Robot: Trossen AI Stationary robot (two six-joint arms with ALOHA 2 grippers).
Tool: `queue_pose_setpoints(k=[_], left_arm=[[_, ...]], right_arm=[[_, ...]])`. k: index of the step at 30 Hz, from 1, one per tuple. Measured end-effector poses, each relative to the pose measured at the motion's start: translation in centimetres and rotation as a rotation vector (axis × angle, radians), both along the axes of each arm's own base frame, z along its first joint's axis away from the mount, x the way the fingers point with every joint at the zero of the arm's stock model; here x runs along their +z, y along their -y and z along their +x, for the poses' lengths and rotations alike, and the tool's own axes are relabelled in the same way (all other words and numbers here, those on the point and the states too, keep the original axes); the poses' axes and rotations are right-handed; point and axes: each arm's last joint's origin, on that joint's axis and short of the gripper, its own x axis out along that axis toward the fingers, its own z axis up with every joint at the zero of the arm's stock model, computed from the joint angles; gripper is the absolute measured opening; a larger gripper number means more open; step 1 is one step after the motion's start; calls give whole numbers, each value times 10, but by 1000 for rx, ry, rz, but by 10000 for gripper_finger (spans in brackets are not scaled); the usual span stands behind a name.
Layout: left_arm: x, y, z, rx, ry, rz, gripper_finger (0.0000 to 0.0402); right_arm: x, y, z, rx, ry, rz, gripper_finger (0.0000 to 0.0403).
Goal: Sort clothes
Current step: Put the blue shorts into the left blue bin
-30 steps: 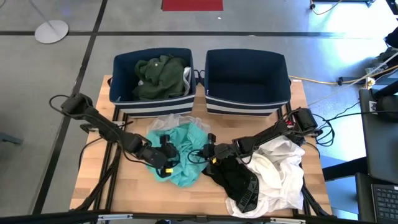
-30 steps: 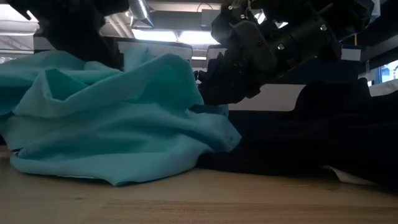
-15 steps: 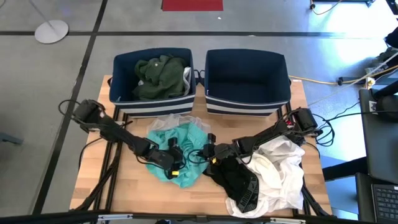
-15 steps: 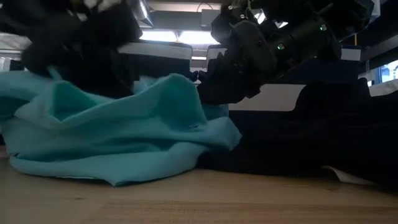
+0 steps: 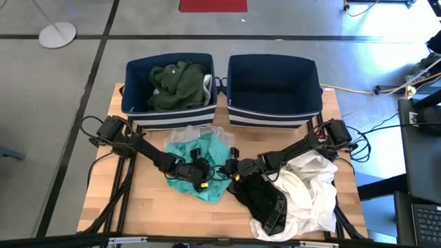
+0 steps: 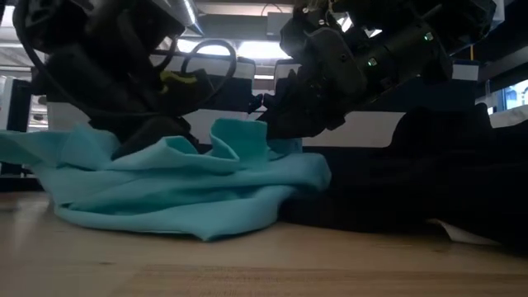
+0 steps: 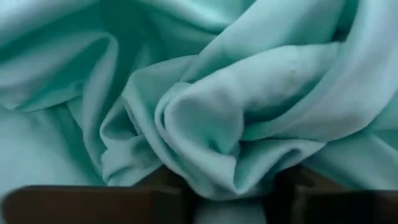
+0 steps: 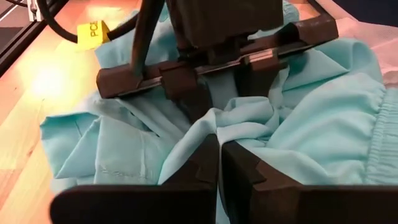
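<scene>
At the table's near edge we see a white garment (image 5: 313, 189) heaped toward the right corner, with a black one (image 5: 265, 203) lying against its left side. Just beyond, at mid-table, the teal garment (image 5: 207, 162) is the piece in hand: our left gripper (image 5: 195, 172) is pressed down into its middle, a raised fold bunched between the two fingers (image 7: 168, 190), which stand partly apart and look to be closing on it, so we cannot yet call it a firm hold. Our right gripper (image 5: 231, 169) sits just beside it at the teal cloth's right edge, fingers (image 8: 239, 165) shut together on a thin pinch of it. The left arm is plainly the nearer, and the lift should go straight up, then toward the far edge. A pale sheer piece (image 5: 196, 134) lies touching the teal on its far side and may drag along. At the far edge stand two bins: the left bin (image 5: 169, 86) holds a dark green garment (image 5: 178, 83), the right bin (image 5: 273, 86) shows nothing inside.
</scene>
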Motion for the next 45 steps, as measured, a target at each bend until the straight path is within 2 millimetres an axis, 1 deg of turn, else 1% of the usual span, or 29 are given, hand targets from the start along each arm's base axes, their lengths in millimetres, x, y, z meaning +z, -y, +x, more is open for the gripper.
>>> queue_pose_setpoints(k=[4, 5, 6, 8, 11, 13, 15, 17, 19, 22, 26, 29, 33, 38, 45], left_arm=[[-1, -1, 1, -39, -16, -31, 25], [-1, -1, 1, -43, -18, -33, 15], [-1, -1, 1, -47, -18, -35, 12], [2, 2, 0, -73, -17, -61, 13], [8, 8, 1, -189, -13, -173, 7], [13, 14, -2, -274, -27, -261, 5], [20, 18, -5, -321, -32, -318, 6], [28, 22, -8, -345, -24, -331, 5], [37, 25, -12, -361, -10, -332, 4], [60, 28, -16, -375, 63, -326, 5], [90, 28, -26, -363, 143, -277, 3], [119, 26, -35, -385, 251, -265, 4], [152, 22, -48, -402, 378, -208, 3], [195, 10, -63, -351, 551, -94, 3], [265, -4, -79, -249, 751, 115, 3]], right_arm=[[0, 0, 0, 9, 0, -15, 17], [2, -2, -1, 15, 3, -19, 17], [6, -4, -3, 24, 6, -26, 17], [22, -9, -7, 47, 44, -33, 17], [43, -15, -20, 70, 37, -61, 17], [56, -19, -31, 76, 15, -80, 17], [72, -23, -45, 83, 2, -92, 17], [84, -26, -58, 80, -13, -93, 17], [91, -29, -71, 60, -48, -103, 17], [98, -33, -87, 2, -74, -134, 17], [99, -36, -99, -89, -91, -207, 17], [97, -35, -101, -131, -97, -243, 17], [97, -33, -101, -151, -99, -240, 17], [97, -33, -101, -163, -99, -251, 17], [96, -33, -102, -162, -106, -257, 17]])
